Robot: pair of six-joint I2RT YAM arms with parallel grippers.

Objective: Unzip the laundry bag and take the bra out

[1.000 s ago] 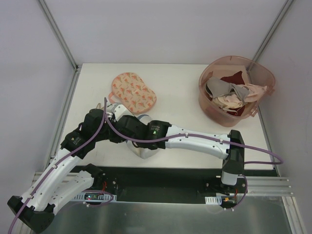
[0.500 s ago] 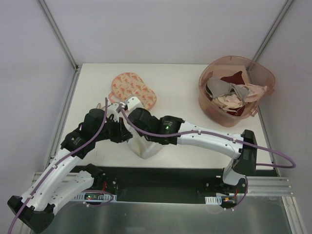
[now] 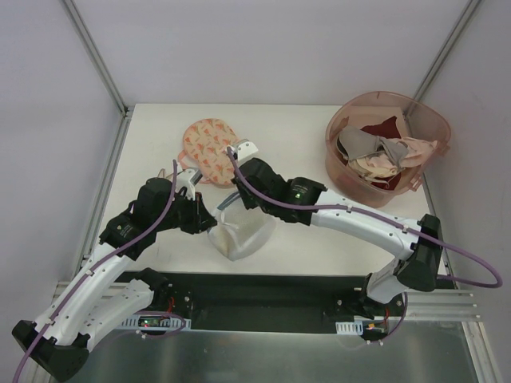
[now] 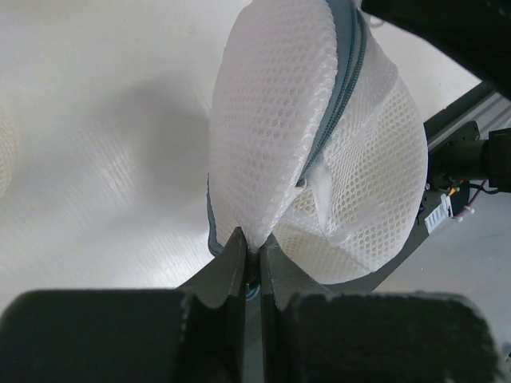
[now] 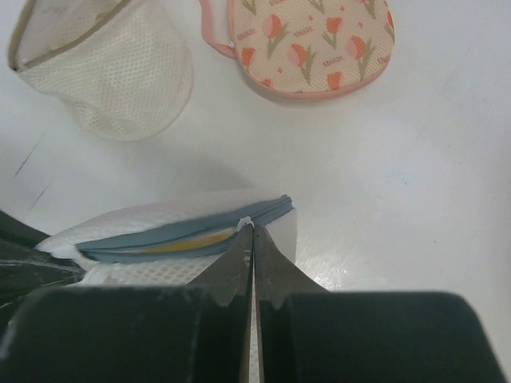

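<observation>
While the left arm (image 3: 120,233) lies folded low over the counter (image 3: 303,136), the left pincer (image 4: 254,255) is clamped flat on a fold of mesh at the edge of the laundry bag (image 3: 249,233). You see the right arm (image 3: 359,227) reach across from its base, elbow out to the right and wrist tipped down over the bag. The right pincer (image 5: 252,239) is closed tight at the end of the grey-blue zipper rim (image 5: 176,231). A yellow strip of the bra (image 5: 192,242) shows inside the parted rim. The bag sits near the counter's front edge.
</observation>
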